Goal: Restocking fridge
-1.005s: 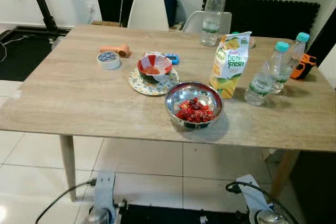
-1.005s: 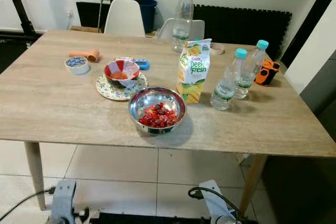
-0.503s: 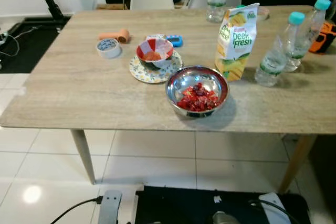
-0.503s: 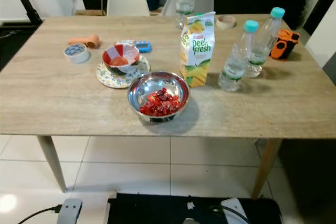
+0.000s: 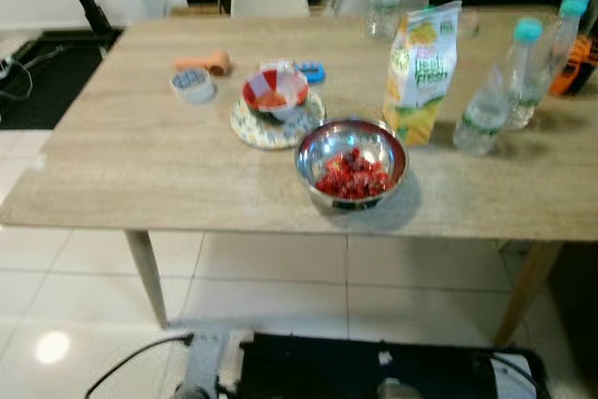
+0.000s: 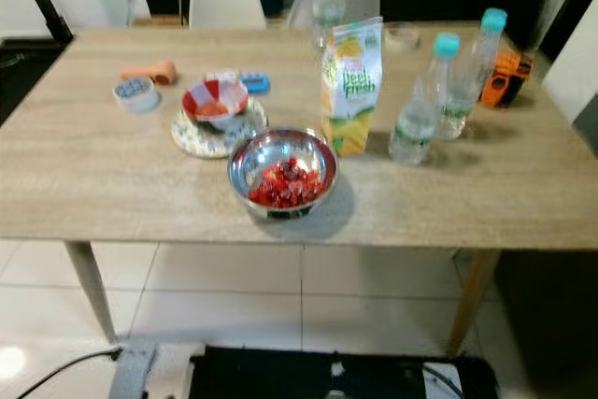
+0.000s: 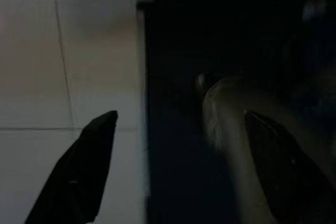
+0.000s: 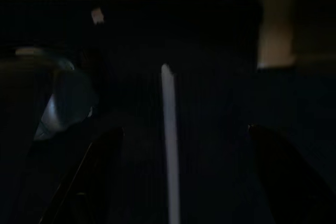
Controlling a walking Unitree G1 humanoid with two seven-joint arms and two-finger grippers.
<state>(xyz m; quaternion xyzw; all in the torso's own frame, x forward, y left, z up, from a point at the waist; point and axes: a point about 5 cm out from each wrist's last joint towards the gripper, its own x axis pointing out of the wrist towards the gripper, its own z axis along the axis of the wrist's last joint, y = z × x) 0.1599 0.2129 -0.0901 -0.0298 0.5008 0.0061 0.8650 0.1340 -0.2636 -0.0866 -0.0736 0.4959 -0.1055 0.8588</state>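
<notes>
On the surface (image 5: 140, 175) ahead, the juice carton (image 5: 419, 72) stands beside the steel bowl (image 5: 351, 162); my view has tipped down since a second ago. My left pincer (image 7: 173, 174) and right pincer (image 8: 178, 174) hang spread, empty, nothing picked yet.

Camera: tilted further down than a second ago, now blurred. Tabletop (image 5: 140, 175) items: positions unchanged. Arms: still at lower edge of view.

Both grippers idle, jaws apart.
</notes>
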